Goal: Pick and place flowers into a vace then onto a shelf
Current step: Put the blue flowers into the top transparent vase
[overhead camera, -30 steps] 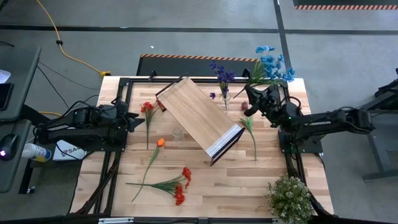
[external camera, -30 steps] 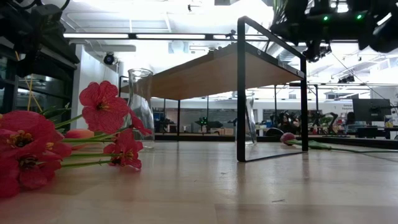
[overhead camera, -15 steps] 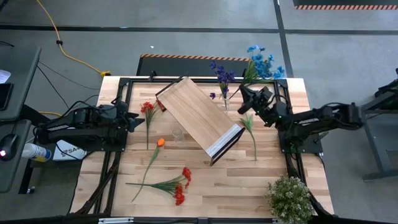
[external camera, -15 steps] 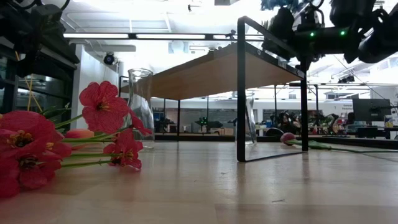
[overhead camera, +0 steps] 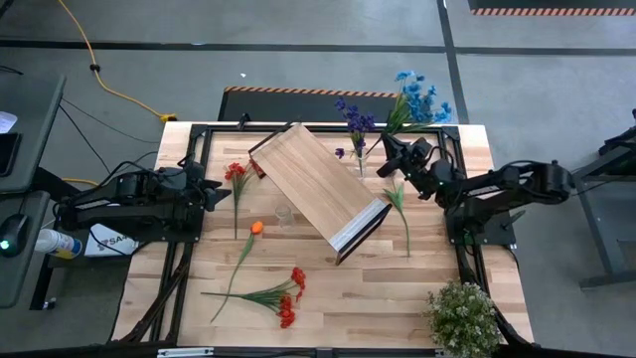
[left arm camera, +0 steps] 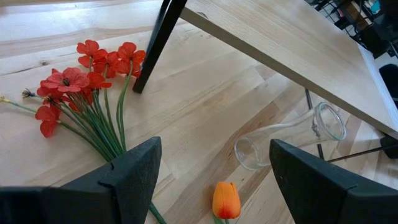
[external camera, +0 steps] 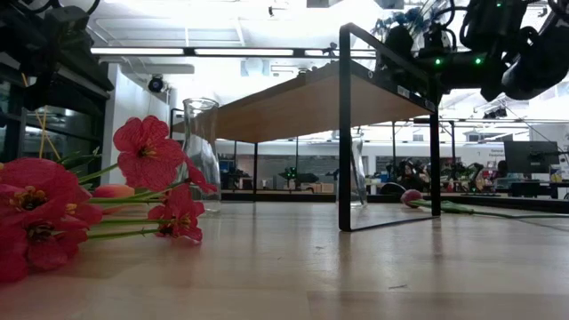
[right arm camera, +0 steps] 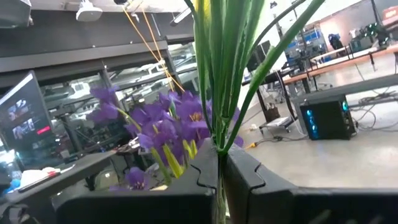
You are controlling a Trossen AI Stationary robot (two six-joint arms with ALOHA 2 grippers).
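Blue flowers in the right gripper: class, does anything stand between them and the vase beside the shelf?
The purple flowers already fill that vase; the right gripper carries the blue flowers close beside them.

Wooden table (overhead camera: 397, 298), shelf (overhead camera: 316, 189) standing on it, red flowers (overhead camera: 283, 295), orange tulip (overhead camera: 256, 228), potted plant (overhead camera: 463, 316)

A grey concrete floor (overhead camera: 298, 60) with dark seams surrounds the light wooden tabletop (overhead camera: 378, 288). A yellow cable (overhead camera: 99, 75) trails across it. Bright ceiling strip lights (external camera: 240, 52) glow over distant desks.

Blue flowers (overhead camera: 417, 94) held aloft, red flowers (overhead camera: 281, 295) lying flat, shelf (overhead camera: 316, 187) standing (angled across the table)
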